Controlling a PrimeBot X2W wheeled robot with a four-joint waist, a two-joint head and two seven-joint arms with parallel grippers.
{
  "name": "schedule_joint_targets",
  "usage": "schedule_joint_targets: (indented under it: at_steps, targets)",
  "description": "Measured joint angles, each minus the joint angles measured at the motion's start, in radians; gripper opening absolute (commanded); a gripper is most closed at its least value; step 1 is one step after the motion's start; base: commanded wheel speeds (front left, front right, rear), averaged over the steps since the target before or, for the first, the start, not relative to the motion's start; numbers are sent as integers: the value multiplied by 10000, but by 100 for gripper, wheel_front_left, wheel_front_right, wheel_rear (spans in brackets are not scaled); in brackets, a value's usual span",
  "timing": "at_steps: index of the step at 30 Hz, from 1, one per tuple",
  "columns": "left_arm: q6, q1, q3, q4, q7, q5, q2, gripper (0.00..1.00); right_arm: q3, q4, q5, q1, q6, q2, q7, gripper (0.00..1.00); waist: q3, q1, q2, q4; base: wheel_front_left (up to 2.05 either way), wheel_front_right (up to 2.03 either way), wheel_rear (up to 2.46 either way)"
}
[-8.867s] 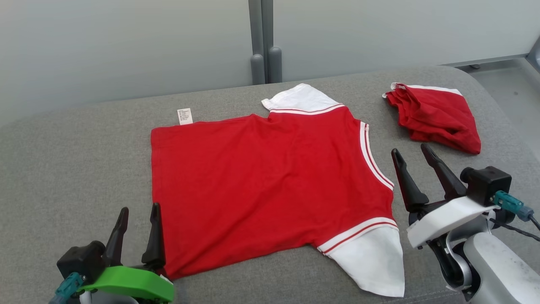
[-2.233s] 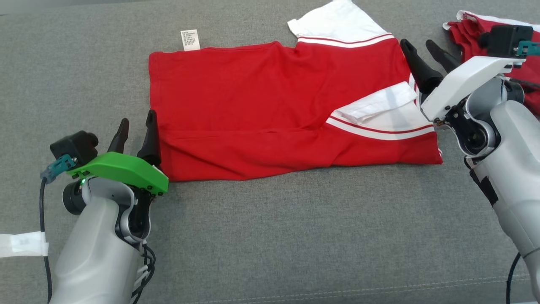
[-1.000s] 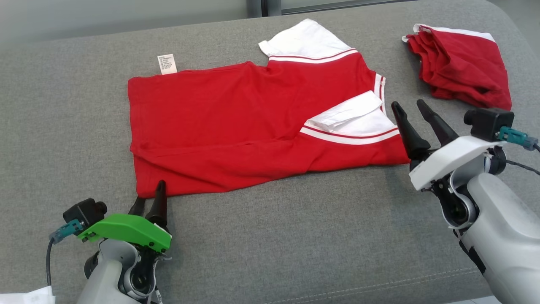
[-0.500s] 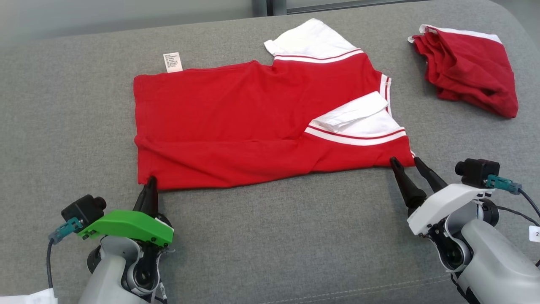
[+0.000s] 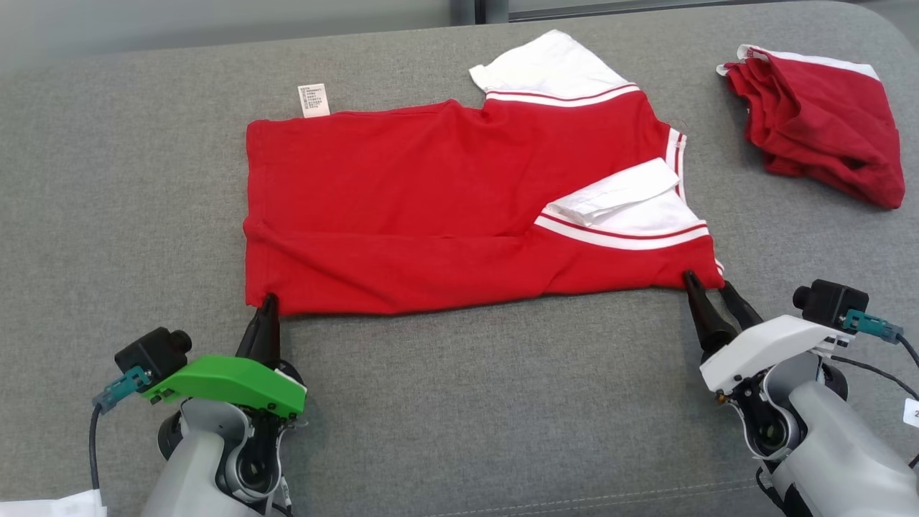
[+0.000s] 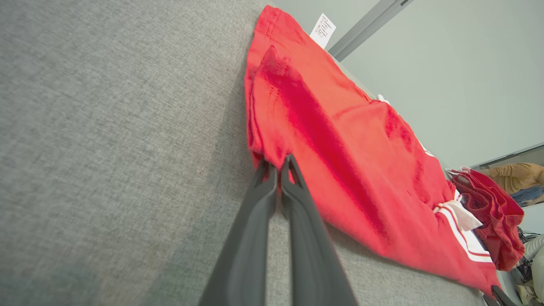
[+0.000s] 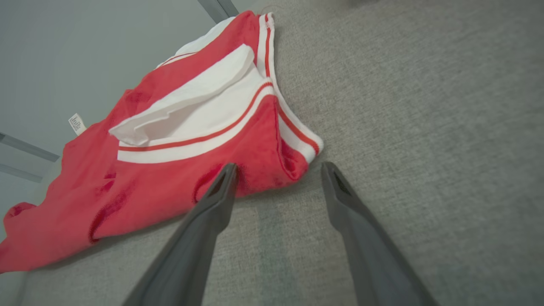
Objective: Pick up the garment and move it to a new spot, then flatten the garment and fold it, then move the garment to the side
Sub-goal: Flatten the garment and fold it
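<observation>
Head view, nearest first. Pinching the garment (image 5: 431,187) at its near left corner with the left pincer (image 5: 266,301), pressed together on the hem; borne out in left wrist view, with red cloth bunched around the closed tips. Straddling the garment's near right corner with the right pincer (image 5: 707,281), spread wide and not yet gripping: one tip against the red cloth, the other on the grey worktop (image 5: 467,402) just beside that corner.

Lying mid-worktop, partly folded: near strip turned over onto the body, near sleeve (image 5: 617,197) doubled back on top, far sleeve (image 5: 546,64) spread flat past the garment's far edge, care label (image 5: 314,100) poking out near its far left corner. Past the garment's far right corner, well apart: second garment (image 5: 818,136), crumpled and red.

Expect light, limp, thin knit: no stiffness, sagging between grips, probably clinging a little to the fabric-covered top, layers prone to sliding apart. Take hold at both near corners, catching every layer of the fold; lift evenly to keep that edge taut.
</observation>
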Motion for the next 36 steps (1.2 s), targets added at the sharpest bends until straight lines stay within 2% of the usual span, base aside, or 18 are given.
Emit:
schedule_joint_targets:
  at_steps: [2,3,4,5,7,8,11,21,36]
  targets:
    - [0,2,-23,-19,-10,0,-2,0,-159,77,360,-3,13,174,15,100,17,0,0,23,0,0,0]
    - [0,3,-27,-33,-10,0,-2,0,-245,119,512,-12,17,259,56,96,25,0,0,33,0,0,0]
    - [0,3,-33,-42,-10,0,-2,0,-322,151,635,-33,40,330,88,80,34,0,0,43,0,0,0]
    - [0,3,-40,-50,-10,0,-4,0,-405,173,763,-50,58,387,88,55,41,0,0,53,0,0,0]
    - [0,3,-63,-63,-12,0,-4,0,-504,251,917,-113,98,453,88,34,54,0,0,73,0,0,0]
    - [2,3,-73,-71,-12,0,-6,0,-516,295,918,-174,100,453,88,27,58,0,0,82,0,0,0]
    - [2,3,-100,-94,-42,0,-6,0,-508,416,903,-411,104,439,88,0,63,0,0,109,0,0,0]
    - [2,66,-33,-401,-278,2,-12,0,-426,372,848,-540,278,240,86,0,-50,0,0,168,0,0,0]
    - [21,1388,456,-1358,-539,10,119,0,-244,-1126,1091,699,395,-207,107,0,-537,0,0,-233,0,0,0]
